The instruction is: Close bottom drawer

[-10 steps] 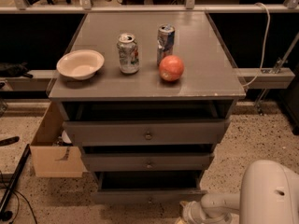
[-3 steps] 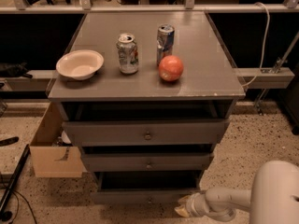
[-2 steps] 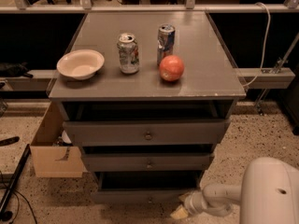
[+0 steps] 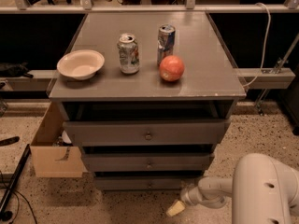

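The end effector hangs low over the floor, just right of the bottom drawer at the table's foot; it is open. A cardboard box stands left. On top: bowl, white can, blue can, apple.

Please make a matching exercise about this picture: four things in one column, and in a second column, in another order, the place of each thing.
Things:
1. bowl
2. apple
3. cardboard box
4. hand

Places:
A. on the floor, beside the cabinet, at the picture's left
B. low, near the floor, before the right end of the bottom drawer
C. on the left part of the cabinet top
D. on the cabinet top, just in front of the blue can

Pairs: 1-C, 2-D, 3-A, 4-B
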Controlling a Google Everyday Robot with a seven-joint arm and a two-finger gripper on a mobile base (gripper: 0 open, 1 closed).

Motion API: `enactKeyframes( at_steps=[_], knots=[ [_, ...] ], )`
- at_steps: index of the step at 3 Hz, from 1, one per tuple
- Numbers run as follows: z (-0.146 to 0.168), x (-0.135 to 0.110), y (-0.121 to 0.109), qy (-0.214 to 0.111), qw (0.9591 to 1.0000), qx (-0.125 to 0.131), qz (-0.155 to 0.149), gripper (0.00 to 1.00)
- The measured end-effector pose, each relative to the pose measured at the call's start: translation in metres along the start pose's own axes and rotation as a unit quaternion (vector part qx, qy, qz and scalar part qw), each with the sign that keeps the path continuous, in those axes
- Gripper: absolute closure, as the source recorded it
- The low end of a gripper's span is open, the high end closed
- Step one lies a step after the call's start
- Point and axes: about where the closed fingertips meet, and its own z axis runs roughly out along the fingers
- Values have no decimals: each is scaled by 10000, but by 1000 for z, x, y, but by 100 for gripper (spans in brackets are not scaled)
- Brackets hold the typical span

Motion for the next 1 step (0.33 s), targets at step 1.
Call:
enactKeyframes(
  at_steps=[1],
  knots=[
    [0,0,0,0,10000,0,0,0]
  ],
)
